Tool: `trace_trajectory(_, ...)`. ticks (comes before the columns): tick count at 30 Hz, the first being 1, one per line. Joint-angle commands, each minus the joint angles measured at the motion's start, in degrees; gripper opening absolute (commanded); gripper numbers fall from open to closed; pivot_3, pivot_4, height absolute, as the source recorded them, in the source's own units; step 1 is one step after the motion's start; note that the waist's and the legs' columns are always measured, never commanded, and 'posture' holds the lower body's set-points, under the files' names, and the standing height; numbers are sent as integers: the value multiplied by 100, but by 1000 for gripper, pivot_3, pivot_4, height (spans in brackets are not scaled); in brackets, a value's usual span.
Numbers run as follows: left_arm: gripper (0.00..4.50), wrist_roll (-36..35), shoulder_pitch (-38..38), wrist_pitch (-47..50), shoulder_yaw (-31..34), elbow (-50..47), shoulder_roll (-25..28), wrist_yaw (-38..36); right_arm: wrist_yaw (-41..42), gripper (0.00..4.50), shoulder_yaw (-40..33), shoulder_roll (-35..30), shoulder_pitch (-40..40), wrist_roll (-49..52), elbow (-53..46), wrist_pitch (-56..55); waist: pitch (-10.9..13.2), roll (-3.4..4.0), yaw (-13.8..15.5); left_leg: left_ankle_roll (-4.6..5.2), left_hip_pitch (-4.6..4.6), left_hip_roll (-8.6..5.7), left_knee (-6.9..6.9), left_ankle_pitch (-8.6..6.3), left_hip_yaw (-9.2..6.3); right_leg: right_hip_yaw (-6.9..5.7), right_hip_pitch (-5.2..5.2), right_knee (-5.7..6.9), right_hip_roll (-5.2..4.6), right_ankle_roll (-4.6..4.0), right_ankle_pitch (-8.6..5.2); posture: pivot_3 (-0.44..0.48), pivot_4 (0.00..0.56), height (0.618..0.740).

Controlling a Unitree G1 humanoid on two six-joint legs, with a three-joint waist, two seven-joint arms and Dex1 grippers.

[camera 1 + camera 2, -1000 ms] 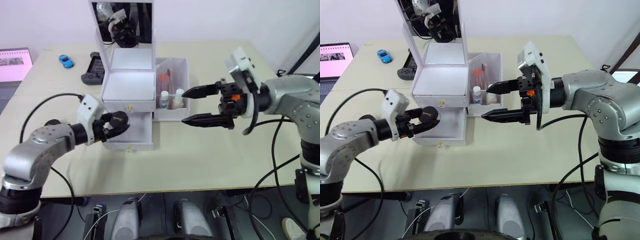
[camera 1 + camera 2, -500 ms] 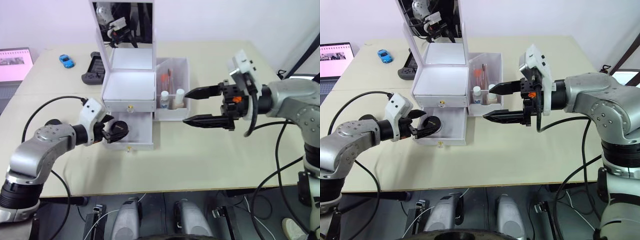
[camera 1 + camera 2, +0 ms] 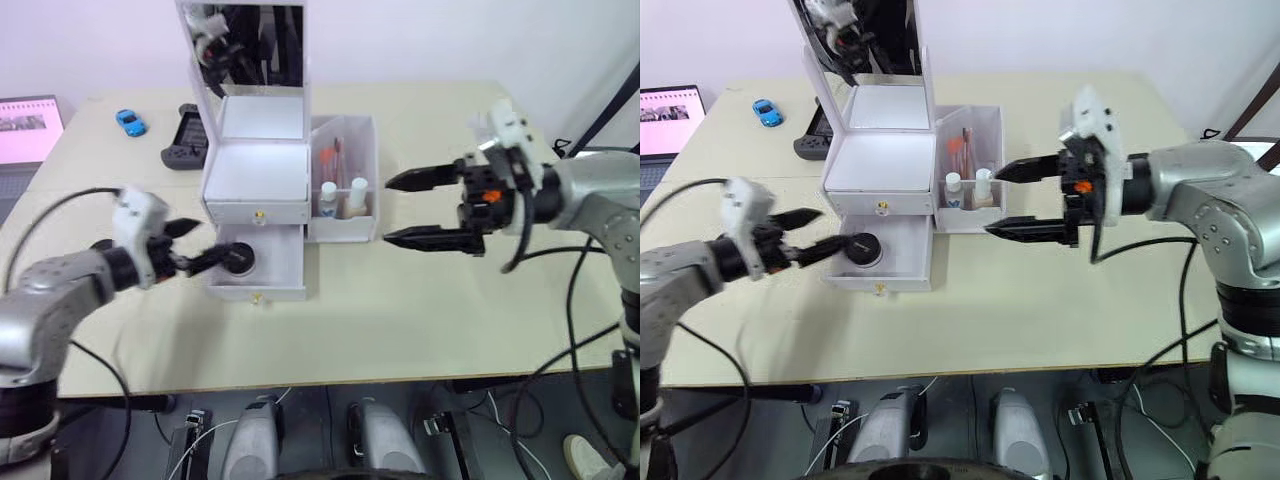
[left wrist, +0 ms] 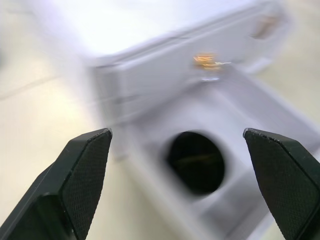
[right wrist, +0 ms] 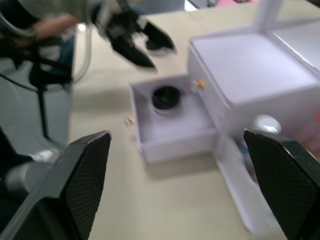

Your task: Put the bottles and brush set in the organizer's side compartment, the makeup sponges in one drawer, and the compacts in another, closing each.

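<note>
A black compact (image 3: 238, 258) sits in the organizer's (image 3: 258, 185) open lower drawer (image 3: 262, 270), left of centre; both the left gripper (image 3: 190, 247) and the right gripper (image 3: 408, 209) gape wide, empty.

A white organizer (image 3: 258, 185) stands near the far middle of the table, its mirrored lid raised upright. Its upper drawer (image 3: 257, 213) is shut, showing a small gold knob. The lower drawer (image 3: 262, 270) is pulled out toward the near side, and a round black compact (image 3: 237, 259) lies flat inside it, toward its left. On the organizer's right, the open side compartment (image 3: 346, 180) holds two small white-capped bottles (image 3: 343, 197) standing upright at its near end, with the pinkish brush set (image 3: 331, 155) behind them.
</note>
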Motion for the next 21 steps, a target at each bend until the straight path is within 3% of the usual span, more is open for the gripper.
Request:
trace_trajectory(1, 4420, 66, 627, -519, 1185, 264, -82, -72, 198, 4500, -332, -135, 326, -807, 717, -1415, 0, 0, 9, 0, 4, 0, 1, 0, 2, 0, 3, 0, 0, 0, 0, 0, 150, 740)
trace_trajectory(5, 4420, 194, 1648, -1138, 2037, 1092, -192, -518, 464, 4500, -470, -163, 608, -1401, 2082, -2627, 0, 0, 6, 0, 8, 0, 2, 0, 10, 2, 6, -5, -5, -4, -2, 0, 150, 740)
trace_trajectory(10, 4420, 312, 1996, -2043, 2477, 2186, -424, -516, 455, 4500, -530, -28, 602, -1889, 3700, -3751, -1, -1, 37, -1, 9, -1, 4, 0, 12, 2, 7, -6, -8, -25, -14, 0, 150, 740)
trace_trajectory(16, 4420, 354, 2144, -2392, 2391, 2249, -637, -386, 493, 4500, -572, 53, 756, -2105, 4585, -4351, -1, -1, 15, -1, 11, -1, 3, 0, 13, 4, 10, -5, -10, -22, -12, 0, 150, 740)
trace_trajectory(21, 4420, 362, 2031, -2487, 2210, 2245, -609, -323, 512, 4500, -626, 163, 762, -2086, 4715, -4410, -2, 1, 6, -1, 22, -1, 1, 0, 14, 5, 18, -4, -10, -20, -10, 0, 150, 740)
